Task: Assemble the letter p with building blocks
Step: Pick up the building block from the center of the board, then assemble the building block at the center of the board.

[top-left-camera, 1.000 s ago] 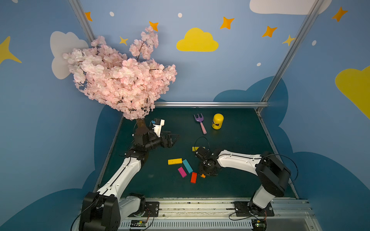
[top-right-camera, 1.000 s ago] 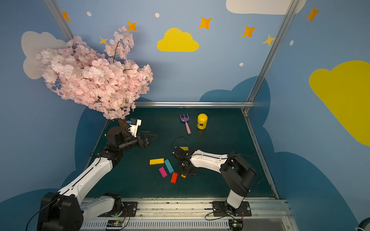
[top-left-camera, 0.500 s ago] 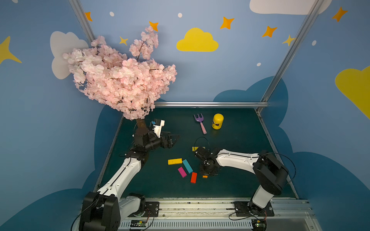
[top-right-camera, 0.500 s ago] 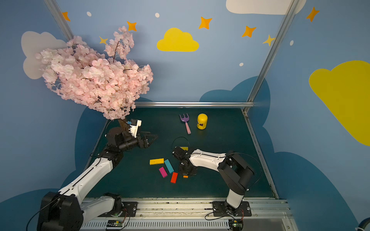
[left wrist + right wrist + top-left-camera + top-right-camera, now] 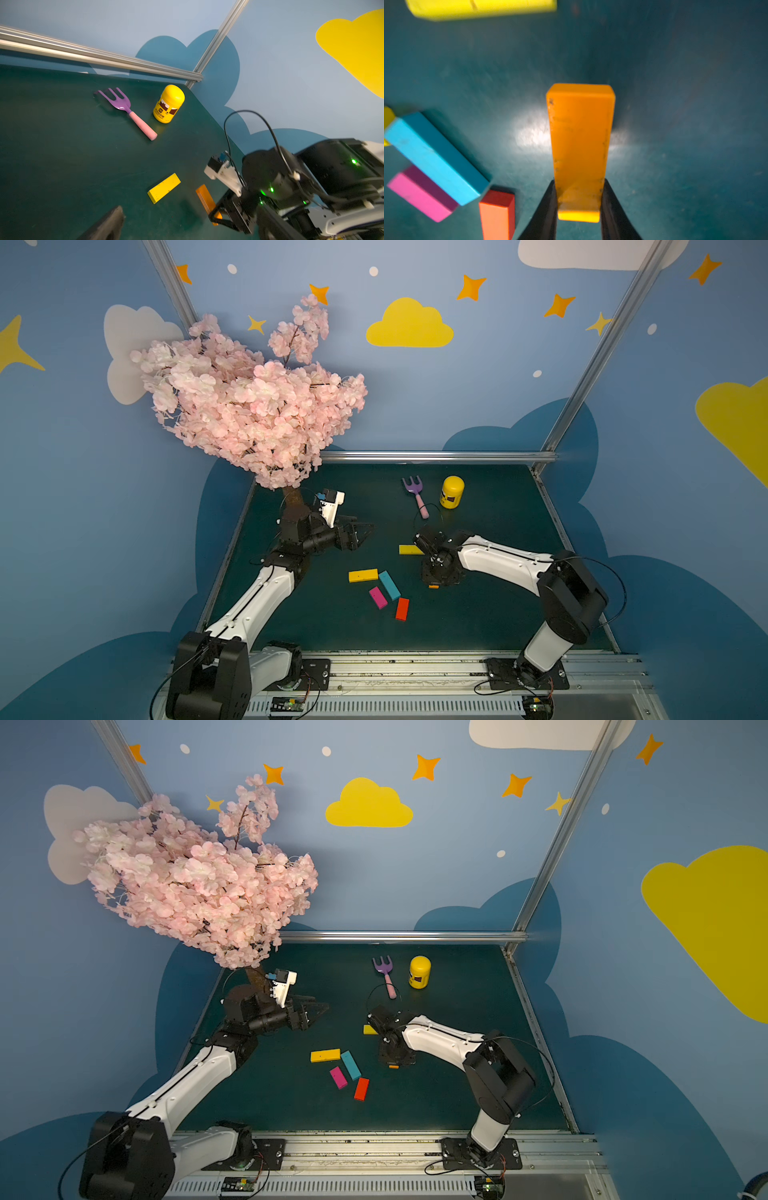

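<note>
My right gripper (image 5: 579, 184) is shut on one end of an orange block (image 5: 580, 135), which lies low over the green mat (image 5: 478, 614); only a sliver of the orange block (image 5: 433, 586) shows under the gripper in a top view. One yellow block (image 5: 409, 549) lies just behind that gripper. To its left lie another yellow block (image 5: 363, 575), a teal block (image 5: 389, 585), a magenta block (image 5: 377, 597) and a red block (image 5: 402, 608), loose and askew. No letter p is in view. My left gripper (image 5: 365, 531) hovers open and empty at the left rear.
A purple toy rake with a pink handle (image 5: 415, 495) and a yellow jar (image 5: 451, 492) stand at the back. A pink blossom tree (image 5: 249, 406) overhangs the left rear corner. A metal rail (image 5: 436, 456) bounds the back edge.
My right gripper has closed onto the orange block. The left arm has stayed where it was.
</note>
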Controlling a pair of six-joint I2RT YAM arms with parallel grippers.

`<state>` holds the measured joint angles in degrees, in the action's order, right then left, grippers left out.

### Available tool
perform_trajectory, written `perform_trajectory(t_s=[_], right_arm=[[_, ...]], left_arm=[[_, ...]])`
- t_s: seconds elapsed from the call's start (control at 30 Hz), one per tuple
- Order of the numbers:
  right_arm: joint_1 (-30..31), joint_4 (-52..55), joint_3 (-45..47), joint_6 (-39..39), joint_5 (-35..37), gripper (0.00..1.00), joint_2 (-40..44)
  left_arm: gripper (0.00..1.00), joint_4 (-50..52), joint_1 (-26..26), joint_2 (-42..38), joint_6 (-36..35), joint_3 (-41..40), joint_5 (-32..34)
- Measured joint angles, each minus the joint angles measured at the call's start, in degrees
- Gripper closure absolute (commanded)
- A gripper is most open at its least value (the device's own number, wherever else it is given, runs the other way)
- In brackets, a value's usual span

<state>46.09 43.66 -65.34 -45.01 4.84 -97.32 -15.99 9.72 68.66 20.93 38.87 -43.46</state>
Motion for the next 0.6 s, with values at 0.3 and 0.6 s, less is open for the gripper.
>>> perform_trajectory(t_s=[0.3,0.6], right_arm=[[-7.98,-1.51,-3.19,10.62,-5.22,0.76,-5.29],[-11.39,-2.32,-4.98,17.33,-11.89,0.76,-10.62]], left_arm=[[0.0,-0.35,0.83,6.71,-1.49,0.02,-8.11],[0.0,1.18,1.46,6.27,-3.02,0.87,-7.78]])
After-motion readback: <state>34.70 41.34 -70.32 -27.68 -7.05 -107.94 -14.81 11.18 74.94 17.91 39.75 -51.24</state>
